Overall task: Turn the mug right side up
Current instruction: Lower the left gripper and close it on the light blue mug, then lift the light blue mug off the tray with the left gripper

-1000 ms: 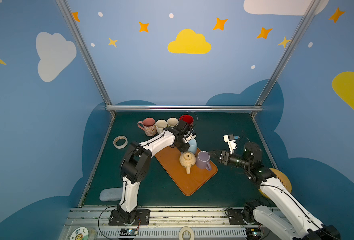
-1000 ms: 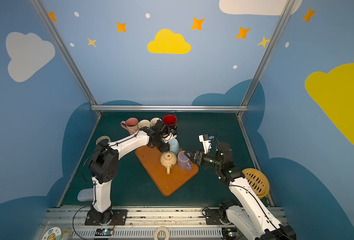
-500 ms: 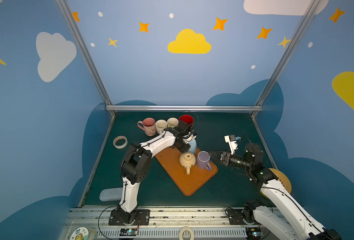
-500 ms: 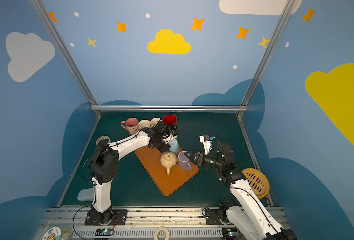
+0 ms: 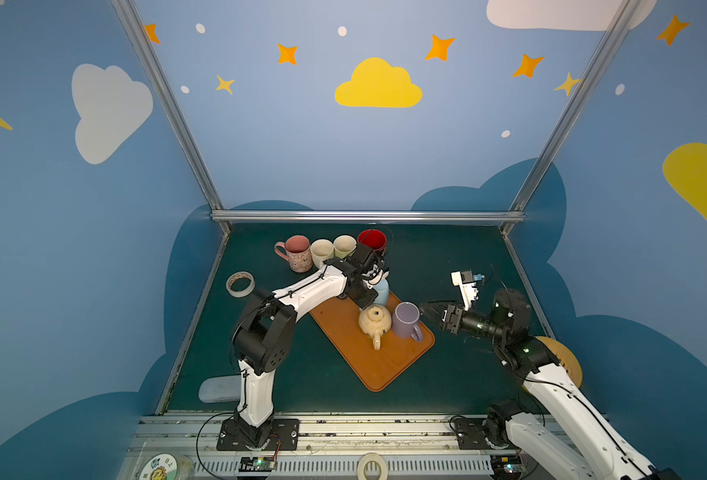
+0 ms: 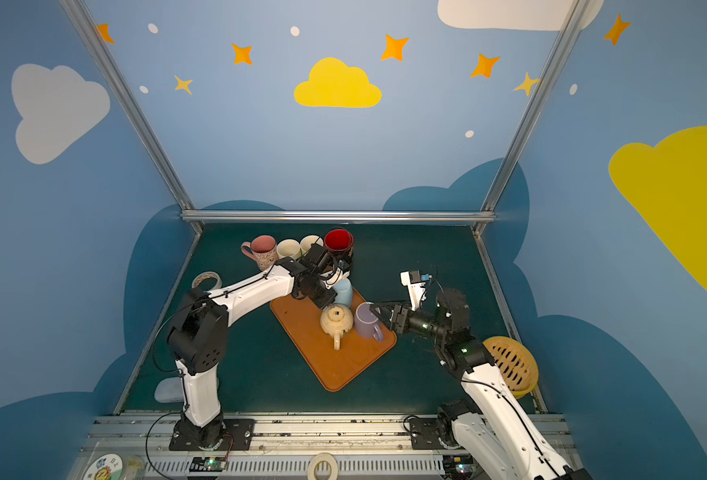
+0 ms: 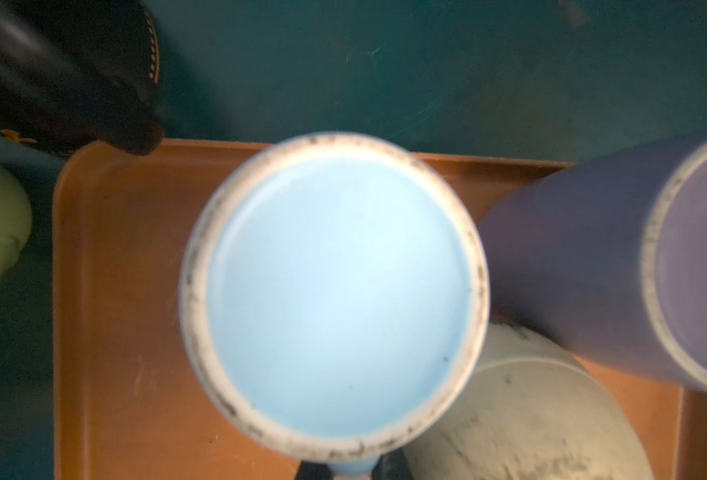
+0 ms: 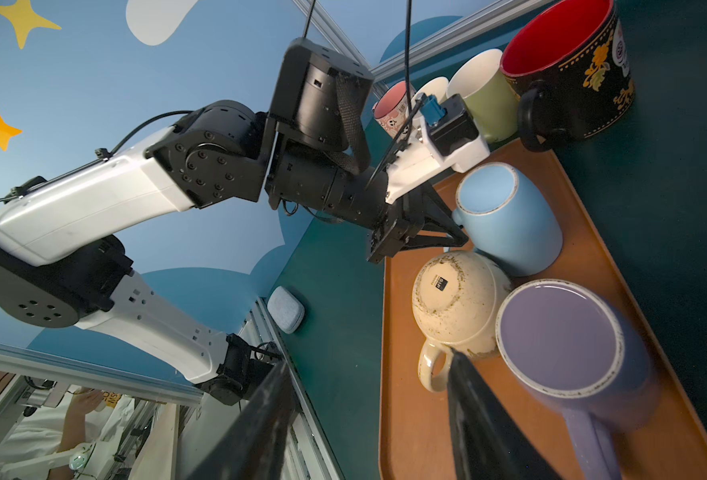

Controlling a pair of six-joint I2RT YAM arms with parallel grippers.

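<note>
Handle of blue mug (image 8: 509, 224) in left pincer (image 8: 460, 230), right pincer (image 5: 423, 311) agape — empty

Both top views: bright, even overhead light on the walls (image 5: 343, 166); dark green table (image 5: 447, 257) dimmer; shadows faint around the orange tray (image 5: 368, 365); frame posts (image 5: 169, 104) splayed by wide-angle distortion.
Left wrist view: dim, soft; blue mug (image 7: 335, 291) on the tray out of focus; purple mug (image 7: 572, 270) beside it smeared.
Right wrist view: crisp around the tray.
</note>
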